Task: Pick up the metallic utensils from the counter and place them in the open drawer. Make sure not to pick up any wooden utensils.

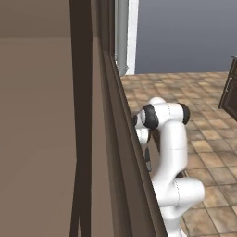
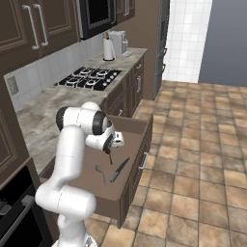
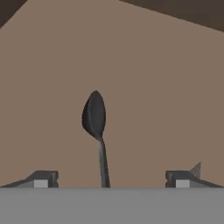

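Claw [image 3: 112, 179] spread above metal spoon [image 3: 95, 120], knife [image 2: 119, 170] beside it in drawer [image 2: 126, 126]

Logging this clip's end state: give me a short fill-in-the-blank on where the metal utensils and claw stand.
1. The small dark grey metal spoon lies inside the open dark brown wooden ____.
2. Beside the spoon lies the slim black-handled ____.
3. The claw hangs above the drawer with its fingers ____.
4. In the hand view, the spoon's bowl points ____ from the claw.

Missing words: drawer; knife; open; away
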Controlling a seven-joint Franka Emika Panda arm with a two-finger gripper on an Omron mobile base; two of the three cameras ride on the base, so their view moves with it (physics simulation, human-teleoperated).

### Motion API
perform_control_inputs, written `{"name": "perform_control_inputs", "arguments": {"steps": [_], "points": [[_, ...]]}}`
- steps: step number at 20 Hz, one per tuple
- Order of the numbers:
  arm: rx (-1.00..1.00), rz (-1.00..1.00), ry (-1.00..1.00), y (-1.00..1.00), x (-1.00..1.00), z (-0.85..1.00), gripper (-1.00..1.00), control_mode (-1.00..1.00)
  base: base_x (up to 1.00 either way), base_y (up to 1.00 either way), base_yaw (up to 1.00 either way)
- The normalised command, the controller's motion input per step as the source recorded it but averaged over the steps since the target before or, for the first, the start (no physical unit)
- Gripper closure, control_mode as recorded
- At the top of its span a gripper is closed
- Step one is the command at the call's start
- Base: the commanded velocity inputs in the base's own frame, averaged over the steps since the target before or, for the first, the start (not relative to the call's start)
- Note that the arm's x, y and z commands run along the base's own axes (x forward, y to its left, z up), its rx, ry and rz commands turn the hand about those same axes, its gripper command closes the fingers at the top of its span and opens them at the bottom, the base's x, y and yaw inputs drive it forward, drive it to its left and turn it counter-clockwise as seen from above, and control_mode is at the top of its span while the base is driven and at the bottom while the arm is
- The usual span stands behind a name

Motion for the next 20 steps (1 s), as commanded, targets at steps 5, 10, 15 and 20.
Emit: {"name": "perform_control_inputs", "arguments": {"steps": [5,10,15,20], "points": [[0.1,-0.08,-0.12,-0.23,-0.98,1.0,-1.0,-1.0,0.0,0.0,0.0],[0.14,-0.01,-0.25,-0.68,-1.0,0.63,-1.0,-1.0,0.0,0.0,0.0],[0.17,0.0,-0.26,-0.97,-1.0,0.34,-1.0,-1.0,0.0,0.0,0.0],[0.17,0.0,-0.18,-1.0,-1.0,0.05,-1.0,-1.0,0.0,0.0,0.0]]}}
